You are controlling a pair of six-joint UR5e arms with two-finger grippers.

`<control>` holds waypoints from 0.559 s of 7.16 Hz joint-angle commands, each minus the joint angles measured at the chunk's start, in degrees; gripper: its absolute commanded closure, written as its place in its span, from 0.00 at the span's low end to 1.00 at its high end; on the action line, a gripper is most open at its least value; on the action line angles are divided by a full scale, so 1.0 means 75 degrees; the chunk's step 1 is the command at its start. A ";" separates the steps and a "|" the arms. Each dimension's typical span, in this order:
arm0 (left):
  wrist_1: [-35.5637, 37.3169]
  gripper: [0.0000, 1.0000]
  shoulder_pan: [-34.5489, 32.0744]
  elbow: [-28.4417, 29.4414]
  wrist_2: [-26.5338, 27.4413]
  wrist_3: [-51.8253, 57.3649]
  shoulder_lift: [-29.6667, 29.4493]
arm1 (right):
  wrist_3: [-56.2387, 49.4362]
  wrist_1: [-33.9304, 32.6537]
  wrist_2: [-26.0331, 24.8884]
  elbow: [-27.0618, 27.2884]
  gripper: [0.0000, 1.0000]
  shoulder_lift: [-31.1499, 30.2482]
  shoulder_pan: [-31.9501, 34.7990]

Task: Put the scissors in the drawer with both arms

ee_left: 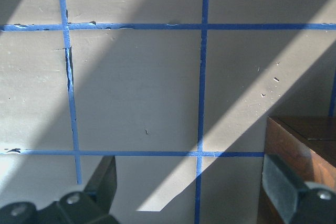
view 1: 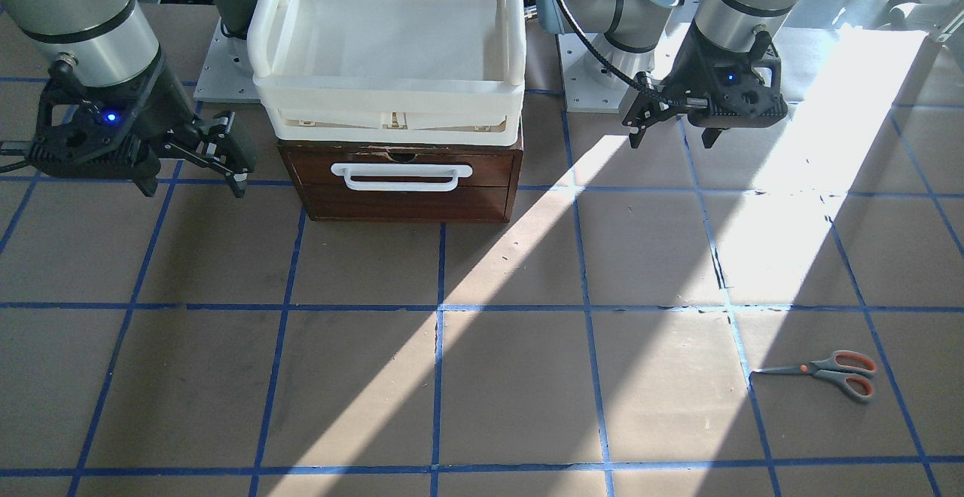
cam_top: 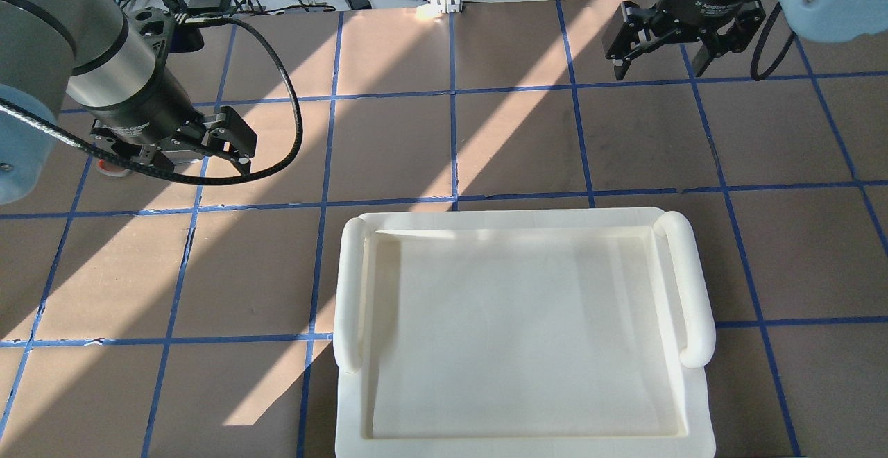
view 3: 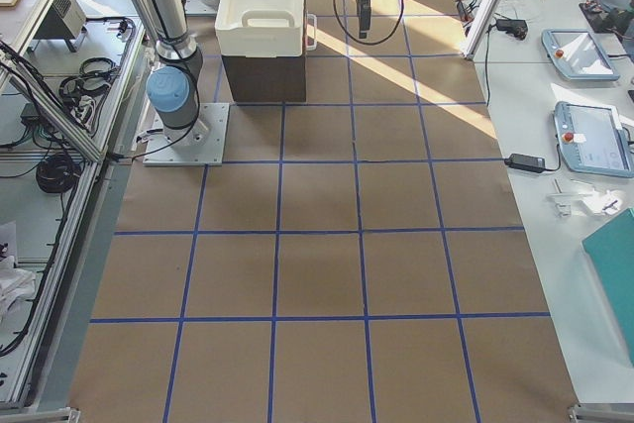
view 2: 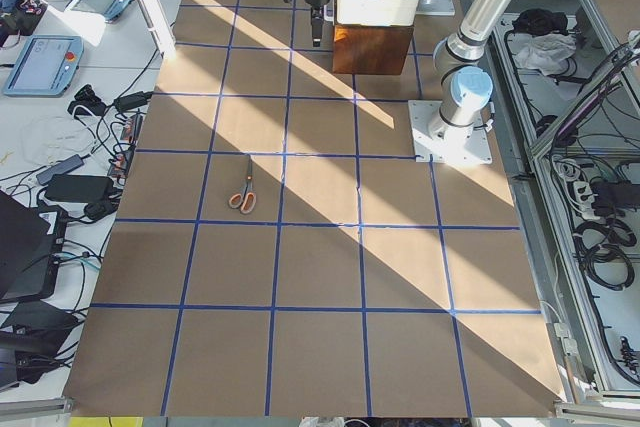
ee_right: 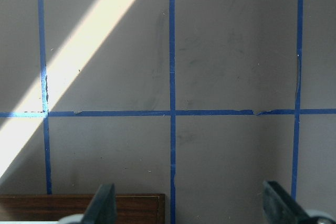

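Drawer: shut, white tray stacked on top.
Scissors: laid on the desk, well apart from both hands.
Left hand: spread wide, empty.
Right hand: spread wide, empty.

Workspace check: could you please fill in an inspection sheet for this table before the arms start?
Surface: table covered in brown paper with a blue tape grid, sun streaks across it.
Job's things: scissors closed, flat on the table on the robot's left, far from the drawer, which is shut; a white tray sits on top.
Clutter: nothing seen.
Grippers: left gripper and right gripper both open, empty, flanking the drawer.
Cables: black cable loops at the left wrist.
Surroundings: teach pendant and loose leads on the side bench.
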 commanded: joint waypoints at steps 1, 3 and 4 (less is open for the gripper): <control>0.0000 0.00 0.0000 -0.0023 0.0000 0.0000 -0.0012 | -0.0012 0.0298 -0.0018 0.0012 0.00 -0.0148 -0.0003; 0.0012 0.00 0.0000 -0.0012 -0.0012 0.0000 -0.0023 | -0.0012 0.0312 -0.0053 0.0012 0.00 -0.0149 -0.0003; 0.0000 0.00 0.0023 0.0035 -0.0012 0.0000 -0.0035 | -0.0012 0.0312 0.0004 0.0023 0.00 -0.0149 -0.0003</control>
